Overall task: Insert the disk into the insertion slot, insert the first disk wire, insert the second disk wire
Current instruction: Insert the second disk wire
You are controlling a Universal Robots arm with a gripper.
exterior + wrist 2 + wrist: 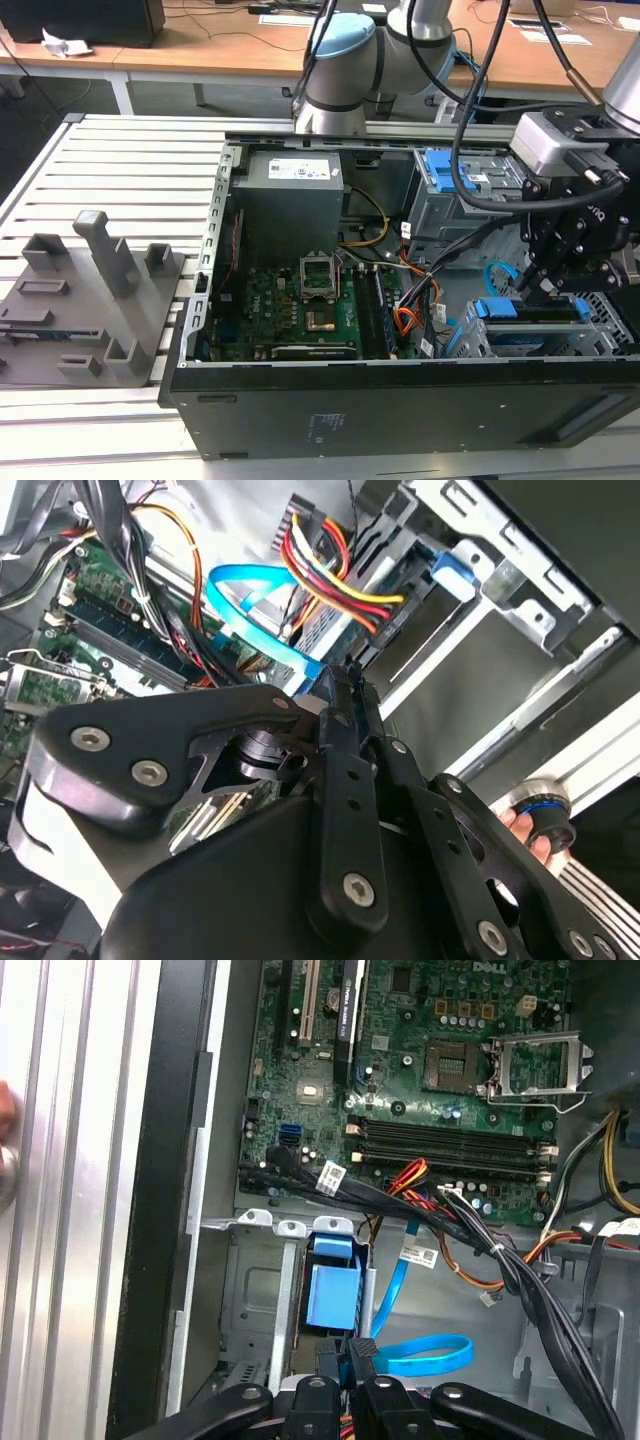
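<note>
The claw, pinched shut on the second disk wire, hovers behind the disk, lining up its plug.

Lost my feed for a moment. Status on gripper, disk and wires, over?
Gripper down at rear of disk, lining up with insertion slot. Fingers pinched on a dark plug. Second disk wire looped beside. Black cable bundle close by.

Pincer tips buried behind own linkage in second wrist view; grip unclear. Disk mostly visible under pincer, exterior view. Blue cable end hidden.
</note>
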